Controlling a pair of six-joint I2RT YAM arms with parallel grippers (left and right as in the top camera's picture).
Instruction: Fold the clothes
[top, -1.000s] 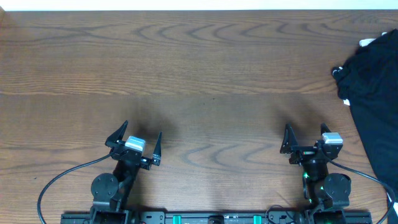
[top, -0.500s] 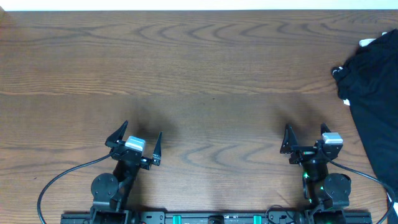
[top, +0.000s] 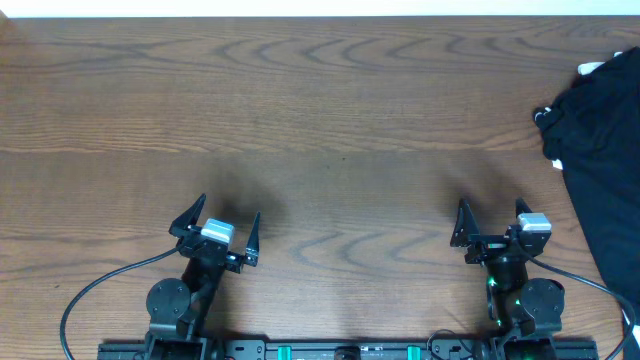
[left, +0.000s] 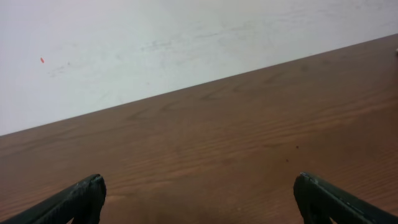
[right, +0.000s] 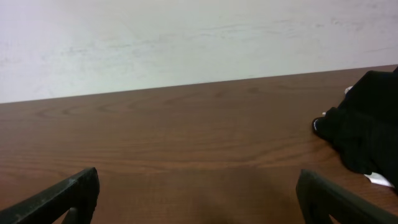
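The clothes (top: 607, 150), a crumpled heap of black fabric, lie at the table's right edge and run out of the overhead view; the right wrist view catches the black clothes (right: 367, 127) at its far right. My left gripper (top: 220, 222) rests open near the front edge at the left, with bare wood between its fingers (left: 81, 199). On the right, near the front edge, my right gripper (top: 492, 218) is open too, empty, left of the clothes and apart from them. Any logo on the fabric is hidden.
The wooden table (top: 320, 120) stretches to a white wall (right: 186, 37) at the back. Bits of white (top: 589, 68) peek from under the black heap. Cables (top: 90, 290) trail by the arm bases at the front edge.
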